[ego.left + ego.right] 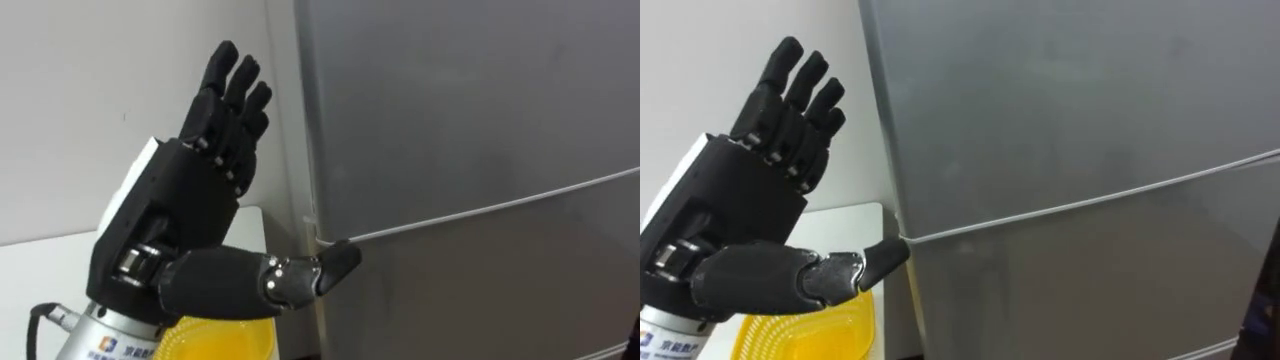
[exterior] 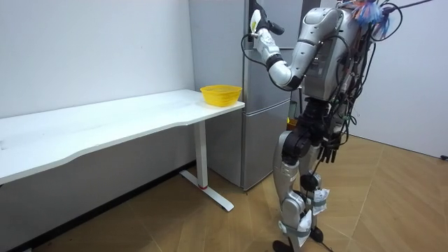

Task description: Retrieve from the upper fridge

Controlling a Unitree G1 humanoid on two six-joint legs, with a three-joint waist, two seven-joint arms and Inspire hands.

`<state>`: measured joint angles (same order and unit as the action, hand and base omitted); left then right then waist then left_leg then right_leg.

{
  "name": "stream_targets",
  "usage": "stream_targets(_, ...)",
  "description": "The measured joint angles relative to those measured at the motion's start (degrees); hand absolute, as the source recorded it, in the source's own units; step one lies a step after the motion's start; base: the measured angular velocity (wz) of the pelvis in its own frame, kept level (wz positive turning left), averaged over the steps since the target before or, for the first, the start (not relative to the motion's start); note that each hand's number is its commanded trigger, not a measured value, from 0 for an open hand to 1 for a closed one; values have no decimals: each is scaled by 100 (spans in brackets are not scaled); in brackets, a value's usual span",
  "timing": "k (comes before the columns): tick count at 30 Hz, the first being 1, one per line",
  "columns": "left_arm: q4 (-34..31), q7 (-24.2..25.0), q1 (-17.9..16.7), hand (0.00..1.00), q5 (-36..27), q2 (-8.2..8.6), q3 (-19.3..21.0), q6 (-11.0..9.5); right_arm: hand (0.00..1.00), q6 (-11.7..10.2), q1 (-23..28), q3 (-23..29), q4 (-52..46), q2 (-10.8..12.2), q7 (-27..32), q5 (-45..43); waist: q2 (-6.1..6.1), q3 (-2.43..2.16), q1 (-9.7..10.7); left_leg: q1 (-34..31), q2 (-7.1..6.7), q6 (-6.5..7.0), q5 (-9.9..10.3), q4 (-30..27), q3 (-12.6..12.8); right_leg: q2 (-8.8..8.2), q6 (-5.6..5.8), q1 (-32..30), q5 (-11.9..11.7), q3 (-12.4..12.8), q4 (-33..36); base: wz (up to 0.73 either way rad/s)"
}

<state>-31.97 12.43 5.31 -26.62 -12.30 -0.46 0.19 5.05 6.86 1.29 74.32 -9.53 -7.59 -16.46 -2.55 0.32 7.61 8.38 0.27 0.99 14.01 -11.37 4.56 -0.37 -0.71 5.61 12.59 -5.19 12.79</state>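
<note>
Against the white wall point(image 1: 100, 80), nearest me at frame left, my left hand point(image 1: 195, 190) is raised, fingers straight and spread, holding nothing, above the yellow bowl point(image 1: 215, 340) on the white table point(image 1: 35, 270); its thumb tip sits at the door seam on the grey fridge's point(image 1: 480, 200) left edge. The upper door point(image 1: 470, 90) beyond is shut, so whatever I'm fetching is hidden behind it. Opening, reaching in and taking out all remain, I'd judge.

Bare test room: fridge point(image 2: 264, 143), white table point(image 2: 105, 127)
</note>
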Motion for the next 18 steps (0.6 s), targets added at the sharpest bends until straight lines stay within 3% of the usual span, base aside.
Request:
stream_targets(11, 0, 180, 1, 0, -82, 0, -48, 0, 0, -2, -5, -4, 0, 1, -7, 9, 2, -16, 6, 17, 8, 0, 0, 4, 8, 22, -9, 21, -8, 9, -21, 0)
stream_targets(18, 0, 207, 1, 0, -82, 0, -67, 26, 0, 3, -11, -4, 7, 0, -8, 13, -85, -5, 12, 3, 10, 0, 0, 10, 15, 25, -9, 21, -7, 17, -55, 0)
